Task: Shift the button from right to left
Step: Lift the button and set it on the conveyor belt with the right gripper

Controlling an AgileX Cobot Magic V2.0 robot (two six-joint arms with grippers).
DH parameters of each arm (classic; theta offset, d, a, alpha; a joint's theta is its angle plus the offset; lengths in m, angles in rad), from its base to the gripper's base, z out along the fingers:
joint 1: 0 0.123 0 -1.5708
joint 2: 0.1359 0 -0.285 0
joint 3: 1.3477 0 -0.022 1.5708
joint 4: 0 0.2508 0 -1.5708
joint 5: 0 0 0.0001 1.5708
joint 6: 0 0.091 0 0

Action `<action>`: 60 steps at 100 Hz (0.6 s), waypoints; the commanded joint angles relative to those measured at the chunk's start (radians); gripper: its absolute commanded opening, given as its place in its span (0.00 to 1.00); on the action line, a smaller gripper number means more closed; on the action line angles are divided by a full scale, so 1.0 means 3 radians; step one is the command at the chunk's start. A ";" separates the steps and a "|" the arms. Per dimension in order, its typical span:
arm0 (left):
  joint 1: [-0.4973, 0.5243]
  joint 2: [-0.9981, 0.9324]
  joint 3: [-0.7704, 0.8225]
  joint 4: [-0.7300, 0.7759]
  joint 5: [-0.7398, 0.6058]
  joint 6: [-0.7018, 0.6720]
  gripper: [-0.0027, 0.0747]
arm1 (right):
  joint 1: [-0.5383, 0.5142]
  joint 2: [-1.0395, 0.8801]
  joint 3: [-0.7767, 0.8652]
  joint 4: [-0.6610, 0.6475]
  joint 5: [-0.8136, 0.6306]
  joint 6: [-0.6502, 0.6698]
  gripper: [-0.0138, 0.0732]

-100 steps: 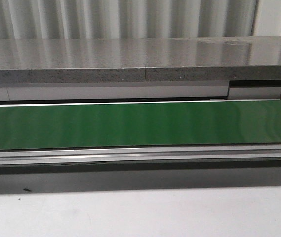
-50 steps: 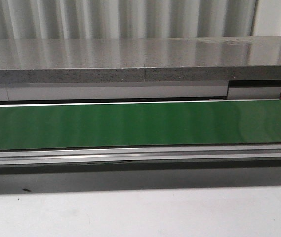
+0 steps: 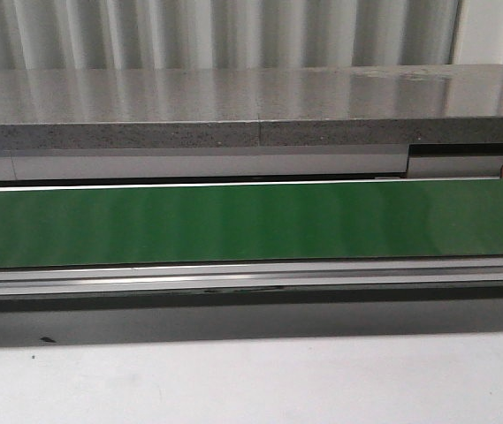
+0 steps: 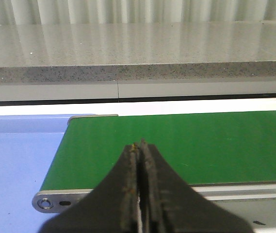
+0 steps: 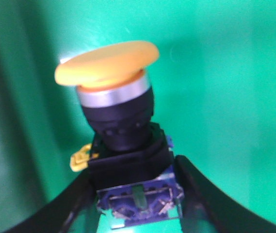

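In the right wrist view the button fills the frame: a round yellow-orange cap, a silver ring, a black collar and a translucent blue rear block. My right gripper is shut on the blue block, one black finger on each side, with the green belt behind it. In the left wrist view my left gripper is shut and empty, its tips over the left end of the green conveyor belt. Neither gripper nor the button shows in the front view.
The front view shows the long green belt with aluminium rails, a grey stone ledge behind and a white table in front. A blue surface lies beyond the belt's left end roller.
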 commanded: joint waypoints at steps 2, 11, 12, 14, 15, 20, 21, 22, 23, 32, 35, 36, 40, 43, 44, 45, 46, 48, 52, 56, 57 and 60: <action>0.0005 -0.0096 0.0133 -0.0023 -0.0280 -0.0009 0.01 | 0.0069 -0.0350 -0.0094 0.0124 0.0151 -0.0038 0.36; 0.0005 -0.0096 0.0133 -0.0023 -0.0280 -0.0009 0.01 | 0.0210 -0.0450 -0.0094 0.0295 0.0283 -0.0038 0.36; 0.0005 -0.0096 0.0133 -0.0023 -0.0280 -0.0009 0.01 | 0.0210 -0.0457 -0.0094 0.0309 0.0287 -0.0038 0.36; 0.0005 -0.0096 0.0133 -0.0023 -0.0280 -0.0009 0.01 | 0.0252 -0.0463 -0.0091 0.0329 0.0295 -0.0038 0.36; 0.0005 -0.0096 0.0133 -0.0023 -0.0280 -0.0009 0.01 | 0.0280 -0.0468 -0.0091 0.0337 0.0302 -0.0038 0.36; 0.0005 -0.0096 0.0133 -0.0023 -0.0280 -0.0009 0.01 | 0.0383 -0.0478 -0.0091 0.0361 0.0329 -0.0003 0.36; 0.0005 -0.0096 0.0133 -0.0023 -0.0280 -0.0009 0.01 | 0.0398 -0.0478 -0.0091 0.0361 0.0328 0.0008 0.36; 0.0005 -0.0096 0.0133 -0.0023 -0.0280 -0.0009 0.01 | 0.0429 -0.0478 -0.0087 0.0361 0.0328 0.0035 0.36; 0.0005 -0.0096 0.0133 -0.0023 -0.0280 -0.0009 0.01 | 0.0459 -0.0478 -0.0088 0.0361 0.0328 0.0051 0.36; 0.0005 -0.0096 0.0133 -0.0023 -0.0280 -0.0009 0.01 | 0.0602 -0.0449 -0.0079 0.0361 0.0289 0.0284 0.36; 0.0005 -0.0096 0.0133 -0.0023 -0.0280 -0.0009 0.01 | 0.0639 -0.0434 -0.0079 0.0361 0.0276 0.0321 0.36; 0.0005 -0.0096 0.0133 -0.0023 -0.0280 -0.0009 0.01 | 0.0654 -0.0422 -0.0079 0.0361 0.0273 0.0331 0.36; 0.0005 -0.0096 0.0133 -0.0023 -0.0280 -0.0009 0.01 | 0.0682 -0.0383 -0.0079 0.0361 0.0264 0.0351 0.36; 0.0005 -0.0096 0.0133 -0.0023 -0.0280 -0.0009 0.01 | 0.0697 -0.0355 -0.0079 0.0361 0.0264 0.0368 0.36; 0.0005 -0.0096 0.0133 -0.0023 -0.0280 -0.0009 0.01 | 0.0700 -0.0337 -0.0079 0.0361 0.0264 0.0372 0.36; 0.0005 -0.0096 0.0133 -0.0023 -0.0280 -0.0009 0.01 | 0.0703 -0.0328 -0.0079 0.0361 0.0264 0.0378 0.36; 0.0005 -0.0096 0.0133 -0.0023 -0.0280 -0.0009 0.01 | 0.0703 -0.0320 -0.0079 0.0361 0.0267 0.0392 0.36; 0.0005 -0.0096 0.0133 -0.0023 -0.0280 -0.0009 0.01 | 0.0703 -0.0300 -0.0079 0.0361 0.0267 0.0423 0.36; 0.0005 -0.0096 0.0133 -0.0023 -0.0280 -0.0009 0.01 | 0.0703 -0.0254 -0.0079 0.0357 0.0270 0.0476 0.36; 0.0005 -0.0096 0.0133 -0.0023 -0.0280 -0.0009 0.01 | 0.0703 -0.0234 -0.0079 0.0357 0.0266 0.0507 0.38; 0.0005 -0.0096 0.0133 -0.0023 -0.0280 -0.0009 0.01 | 0.0703 -0.0230 -0.0079 0.0357 0.0266 0.0507 0.38; 0.0005 -0.0096 0.0133 -0.0023 -0.0280 -0.0009 0.01 | 0.0703 -0.0227 -0.0079 0.0357 0.0266 0.0507 0.42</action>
